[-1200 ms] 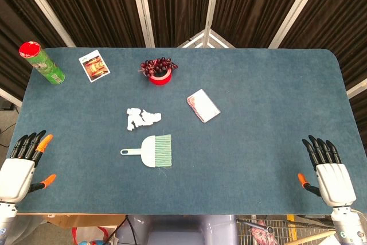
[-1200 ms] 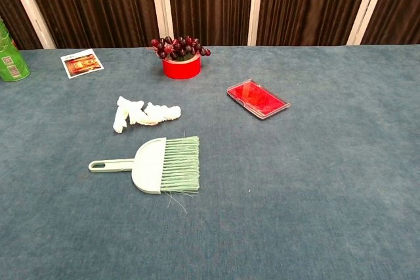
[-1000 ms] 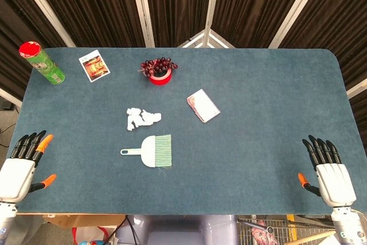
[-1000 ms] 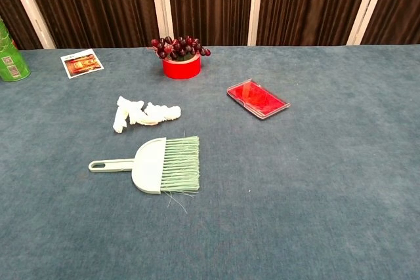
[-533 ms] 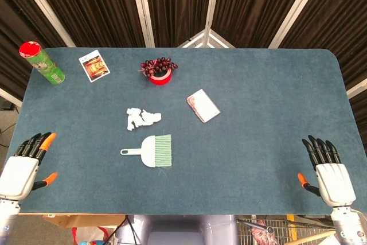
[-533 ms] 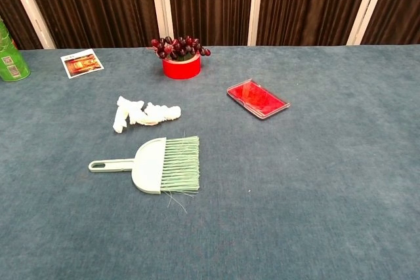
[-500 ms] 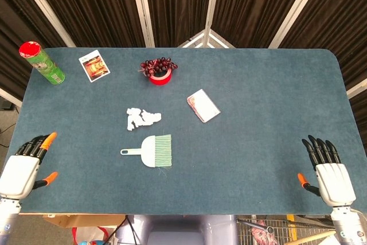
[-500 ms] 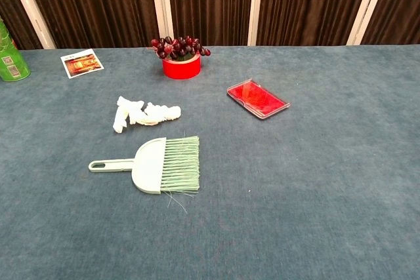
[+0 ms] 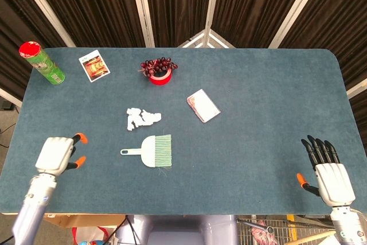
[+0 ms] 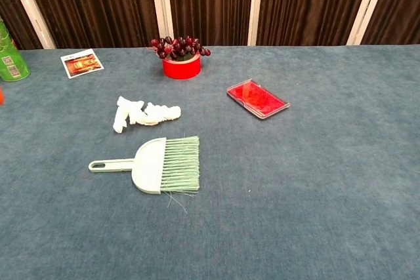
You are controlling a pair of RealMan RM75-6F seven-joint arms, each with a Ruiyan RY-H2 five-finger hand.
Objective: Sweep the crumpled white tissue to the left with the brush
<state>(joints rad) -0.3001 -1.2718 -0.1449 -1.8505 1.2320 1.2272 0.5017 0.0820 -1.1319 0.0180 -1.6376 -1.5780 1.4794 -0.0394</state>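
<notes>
The crumpled white tissue (image 9: 141,118) (image 10: 144,113) lies left of the table's middle. Just in front of it the pale green brush (image 9: 152,151) (image 10: 157,164) lies flat, handle pointing left and bristles right. My left hand (image 9: 57,154) hovers over the table left of the brush handle, a good gap away, empty, with its orange-tipped fingers apart. My right hand (image 9: 330,170) is open with spread fingers at the table's front right edge, far from both. The chest view shows no more of either hand than an orange speck at its left border.
A green can (image 9: 43,63) (image 10: 10,54) stands at the far left corner, with a photo card (image 9: 94,66) (image 10: 82,63) beside it. A red tape roll with grapes on it (image 9: 159,72) (image 10: 181,57) sits behind the tissue. A red packet (image 9: 203,105) (image 10: 257,99) lies right of the tissue.
My left hand has moved from the table's front left corner rightward over the table, toward the brush handle. Right hand, brush and tissue have not moved.
</notes>
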